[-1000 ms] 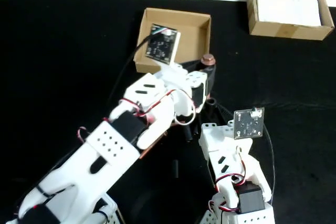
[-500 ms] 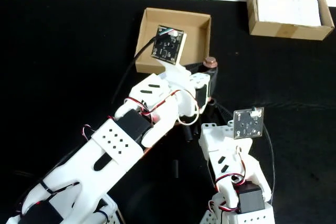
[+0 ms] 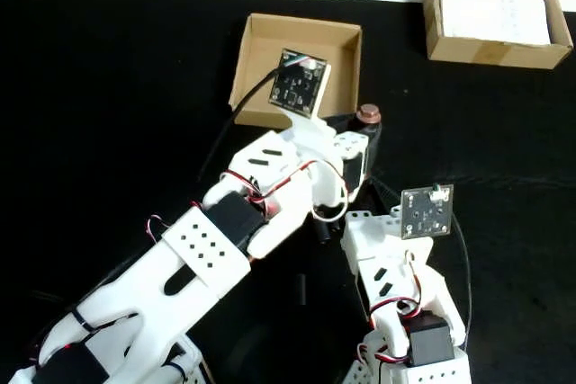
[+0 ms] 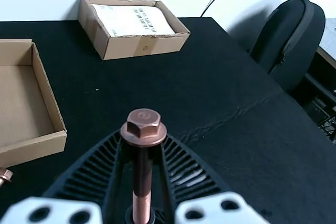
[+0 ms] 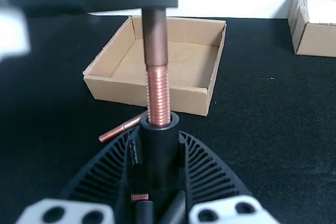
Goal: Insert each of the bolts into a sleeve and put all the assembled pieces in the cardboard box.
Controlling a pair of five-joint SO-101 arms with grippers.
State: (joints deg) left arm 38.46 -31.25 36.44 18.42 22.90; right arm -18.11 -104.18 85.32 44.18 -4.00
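My left gripper [image 4: 143, 142] is shut on a copper bolt [image 4: 142, 129], held upright with its hex head on top. In the high view the bolt head [image 3: 367, 115] shows just beyond the left gripper [image 3: 364, 138], near the cardboard box's corner. My right gripper [image 5: 158, 136] is shut on a black sleeve [image 5: 158, 153], also upright. The bolt's threaded end [image 5: 157, 98] hangs straight above the sleeve, with its tip at the sleeve's mouth. The cardboard box [image 5: 164, 65] stands open and empty behind them, and its rim [image 3: 297, 24] shows in the high view.
A loose copper bolt [image 5: 122, 129] lies on the black table in front of the box. A black sleeve [image 3: 321, 229] lies between the arms. A second box [image 3: 493, 17] with white paper inside stands at the far right. A dark chair [image 4: 294, 35] stands past the table's edge.
My left arm has carried the bolt to the right and a little nearer, and the wrist camera board swung with it. The right arm has stayed still.
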